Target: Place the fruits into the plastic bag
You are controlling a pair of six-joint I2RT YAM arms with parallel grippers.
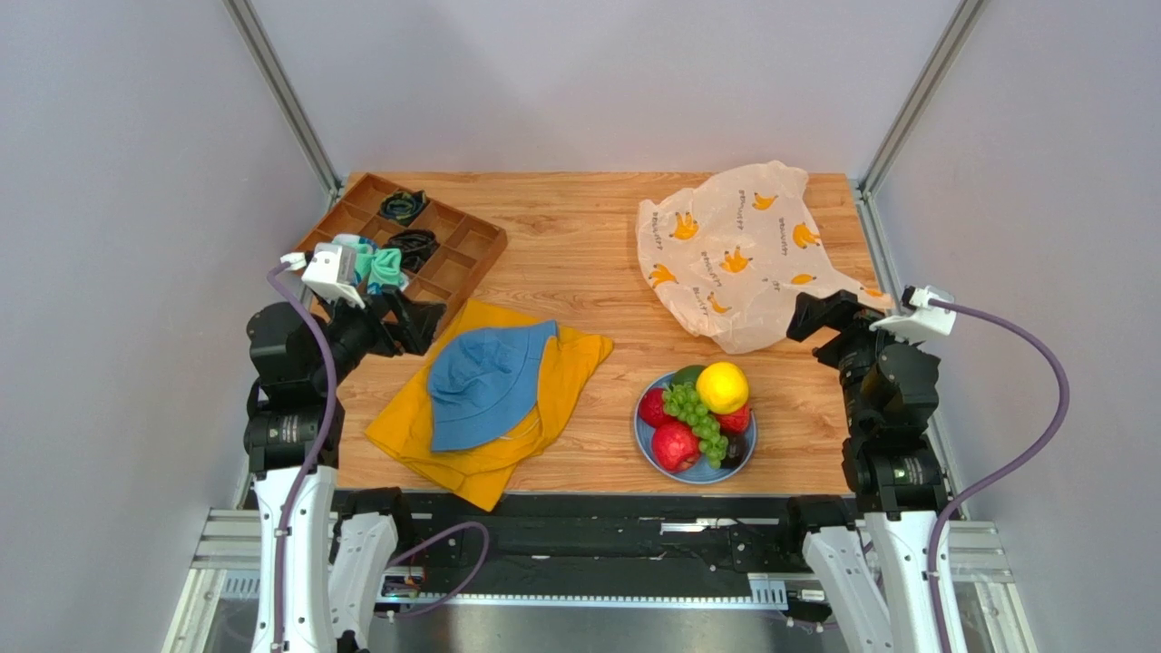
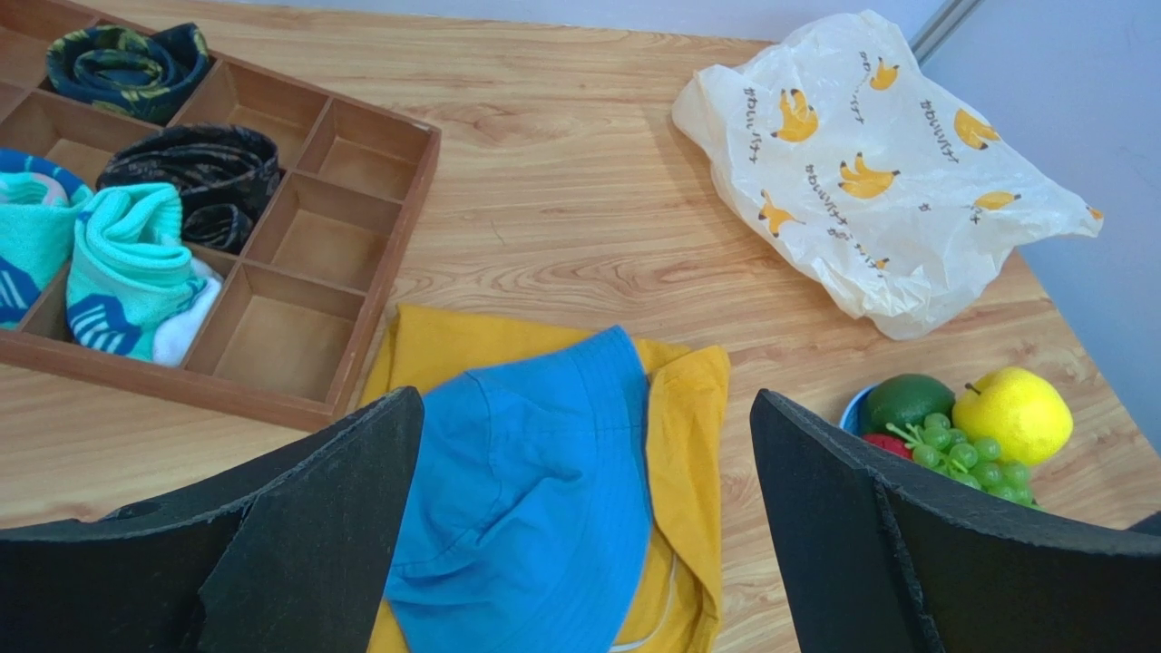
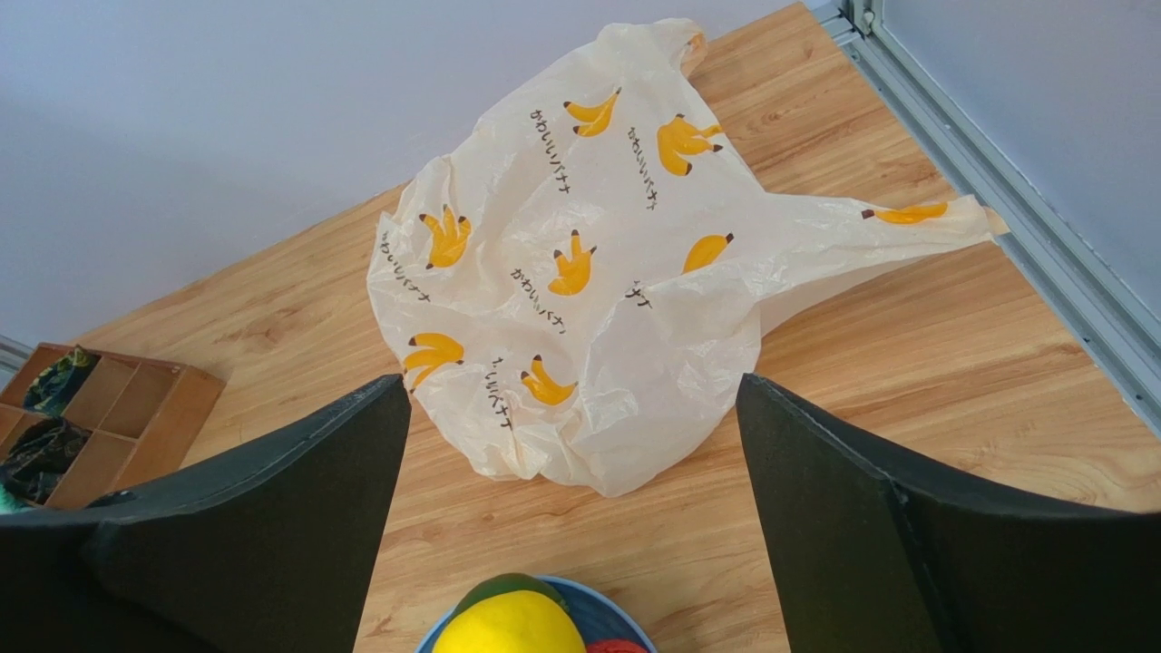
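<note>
The fruits lie on a blue plate (image 1: 652, 452) at the front middle: a yellow lemon (image 1: 722, 387), a green grape bunch (image 1: 692, 408), red round fruits (image 1: 675, 445), a green oval fruit (image 1: 687, 374) and a dark plum (image 1: 733, 450). The plastic bag (image 1: 729, 252), cream with banana prints, lies flat at the back right; it also shows in the right wrist view (image 3: 600, 313). My left gripper (image 1: 409, 323) is open and empty over the left side. My right gripper (image 1: 812, 320) is open and empty between the bag and the plate. The lemon (image 3: 508, 622) shows below its jaws.
A blue hat (image 1: 487, 385) lies on a yellow cloth (image 1: 574, 365) at the front left. A wooden divided tray (image 1: 470, 252) with socks (image 2: 126, 265) stands at the back left. Metal frame rails run along both table sides.
</note>
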